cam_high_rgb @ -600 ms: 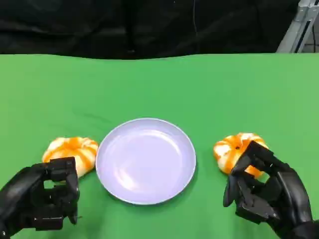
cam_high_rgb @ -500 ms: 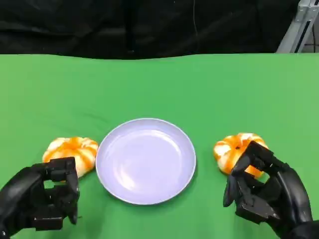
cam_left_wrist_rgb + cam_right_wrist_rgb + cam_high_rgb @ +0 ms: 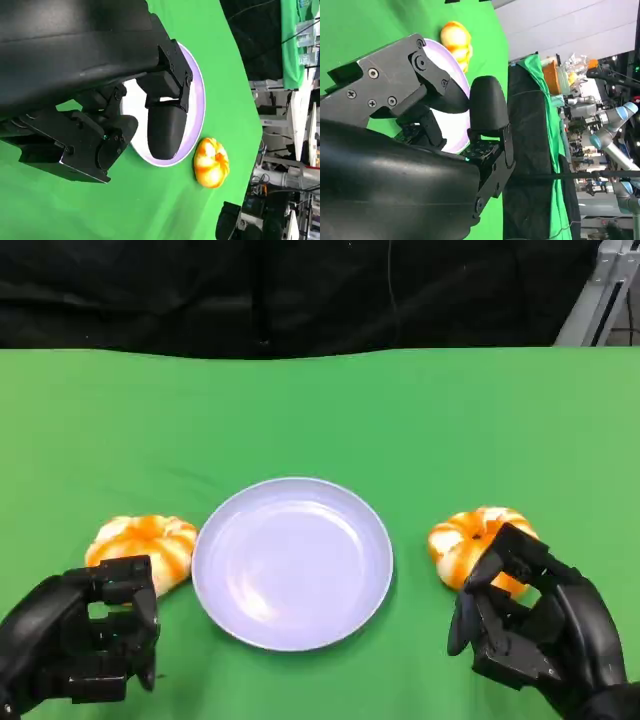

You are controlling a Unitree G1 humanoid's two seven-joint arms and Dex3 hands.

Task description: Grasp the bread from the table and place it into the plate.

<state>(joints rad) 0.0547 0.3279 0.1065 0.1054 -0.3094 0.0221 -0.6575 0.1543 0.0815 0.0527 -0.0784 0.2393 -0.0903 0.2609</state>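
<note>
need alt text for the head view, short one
An empty lilac plate sits mid-table on green cloth, an orange-glazed bread roll to its left and another to its right. Black robot hands, left and right, hover near each roll, holding nothing.

The head view looks down and forward over the green counter (image 3: 320, 410) from just behind both robot hands. Each wrist view sits close behind its own robot hand, turned on its side, looking across the counter. All three views share the plate (image 3: 293, 562) (image 3: 196, 100) (image 3: 454, 131); each wrist view also catches the far bread (image 3: 211, 162) (image 3: 457, 41).
</note>
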